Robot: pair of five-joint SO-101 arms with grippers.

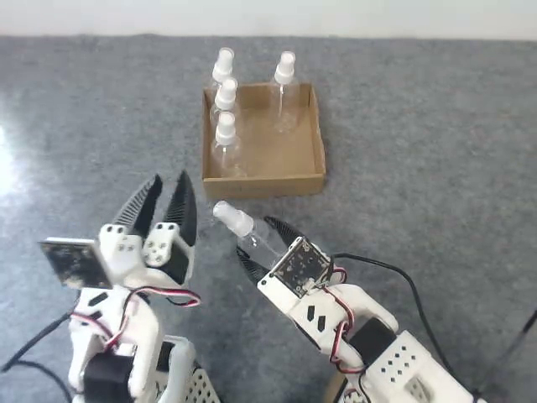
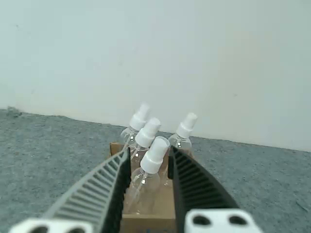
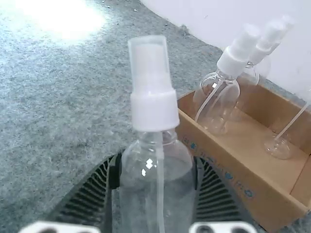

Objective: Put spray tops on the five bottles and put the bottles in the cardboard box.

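The cardboard box stands at the table's far middle with several clear bottles upright in it, each with a white spray top. My right gripper is shut on one more clear bottle, tilted toward the box just short of its front wall. That bottle carries a white spray top, and my right gripper clamps its body. Left of it, my left gripper is raised and open, empty, pointing at the box. Between its fingers, the boxed bottles show farther off.
Grey carpet-like table surface spreads on all sides of the box. A pale wall rises behind the table. Cables trail from the right arm's base at the front.
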